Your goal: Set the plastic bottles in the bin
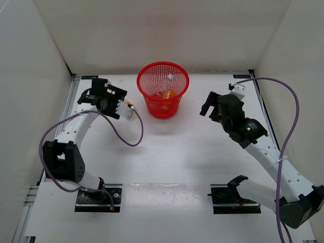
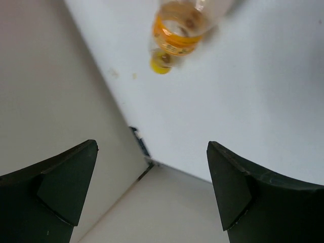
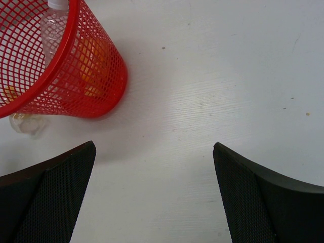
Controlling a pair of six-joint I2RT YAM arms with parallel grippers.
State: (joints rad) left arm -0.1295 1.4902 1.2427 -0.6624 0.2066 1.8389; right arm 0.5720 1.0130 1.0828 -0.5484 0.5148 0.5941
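Shows a white tabletop (image 1: pixel 192 152), matte and faintly scuffed. Carries the red mesh bin (image 1: pixel 163 91) upright, base down, mouth wider than foot. Holds, to the left of the bin and apart from it, a small clear bottle (image 1: pixel 130 105) on its side, yellow-orange cap (image 2: pixel 161 65) pointing away from the bin. Bears a few dark specks (image 3: pixel 163 48) on the bare surface right of the bin. Supports two black mounting plates (image 1: pixel 98 197), well nearer than the bin, one to its left and one to its right.

Red bin (image 1: pixel 174 107) upright, clear bottle (image 1: pixel 167 82) and orange bottle (image 1: pixel 170 93) inside; yellow-capped bottle (image 2: pixel 175 31) outside.
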